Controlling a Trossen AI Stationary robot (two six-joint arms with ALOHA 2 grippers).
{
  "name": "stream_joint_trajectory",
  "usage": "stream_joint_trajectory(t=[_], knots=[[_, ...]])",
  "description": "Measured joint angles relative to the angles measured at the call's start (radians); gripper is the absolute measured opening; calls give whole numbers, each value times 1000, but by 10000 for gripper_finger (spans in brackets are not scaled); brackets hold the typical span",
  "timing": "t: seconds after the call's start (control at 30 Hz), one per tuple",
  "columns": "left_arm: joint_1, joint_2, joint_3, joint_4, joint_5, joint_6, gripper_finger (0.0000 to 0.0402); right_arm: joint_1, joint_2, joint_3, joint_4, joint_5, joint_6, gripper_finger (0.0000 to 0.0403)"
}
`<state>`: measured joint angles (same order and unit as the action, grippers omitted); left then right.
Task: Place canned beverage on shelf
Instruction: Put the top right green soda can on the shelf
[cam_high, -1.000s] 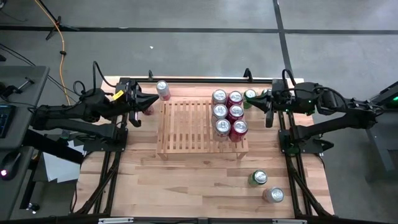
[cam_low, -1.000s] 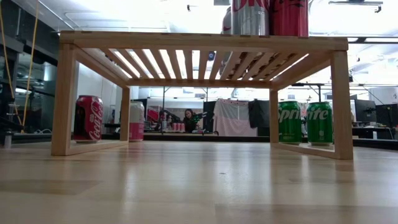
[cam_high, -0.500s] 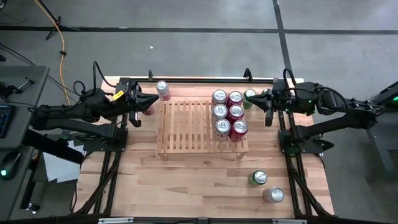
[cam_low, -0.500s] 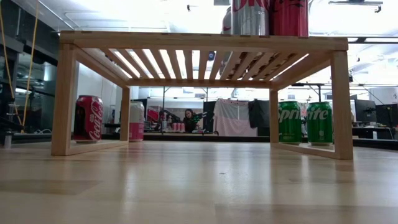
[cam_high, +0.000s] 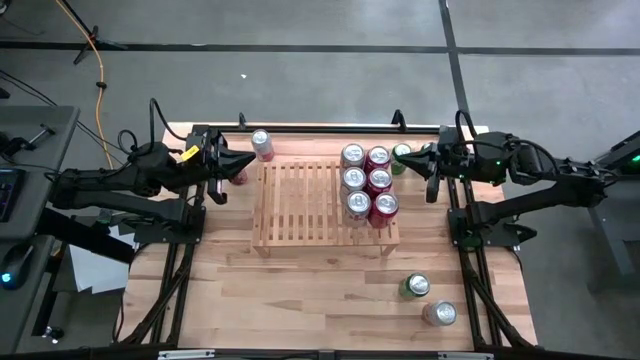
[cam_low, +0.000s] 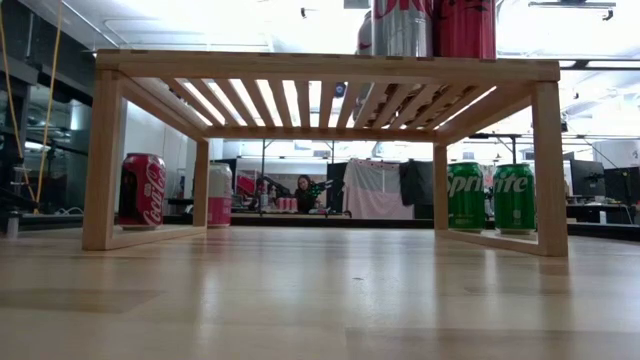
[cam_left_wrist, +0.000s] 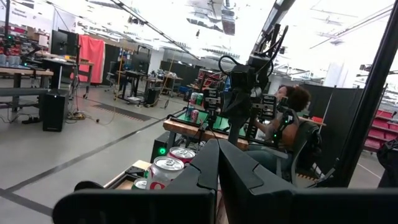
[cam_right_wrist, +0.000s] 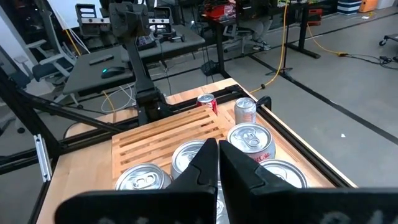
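Both arms hover apart, left gripper (cam_high: 243, 161) and right gripper (cam_high: 409, 160) fingers seemingly closed.

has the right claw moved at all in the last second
No. In the high view the right claw sits shut in the same spot beside the shelf, next to the green can at the table's far edge.

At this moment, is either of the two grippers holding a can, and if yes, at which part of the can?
Nothing is held. The left gripper and the right gripper both have their fingers shut on nothing, on either side of the shelf.
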<state>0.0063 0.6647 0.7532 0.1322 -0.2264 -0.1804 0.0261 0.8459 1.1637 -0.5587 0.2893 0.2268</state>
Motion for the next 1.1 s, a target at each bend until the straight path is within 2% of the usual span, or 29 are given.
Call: stream_joint_trajectory(t=[0.73, 0.83, 0.9, 0.97, 1.1], knots=[[0, 0, 0, 0, -1, 1, 1, 0, 0, 0, -1, 2, 0, 0], [0, 0, 0, 0, -1, 1, 1, 0, 0, 0, -2, 44, 24, 4], [0, 0, 0, 0, -1, 1, 1, 0, 0, 0, -10, 109, 78, 19], [0, 0, 0, 0, -1, 1, 1, -17, 0, 0, -21, 166, 116, 51], [0, 0, 0, 0, -1, 1, 1, -126, 1, -1, -68, 143, 198, 151]])
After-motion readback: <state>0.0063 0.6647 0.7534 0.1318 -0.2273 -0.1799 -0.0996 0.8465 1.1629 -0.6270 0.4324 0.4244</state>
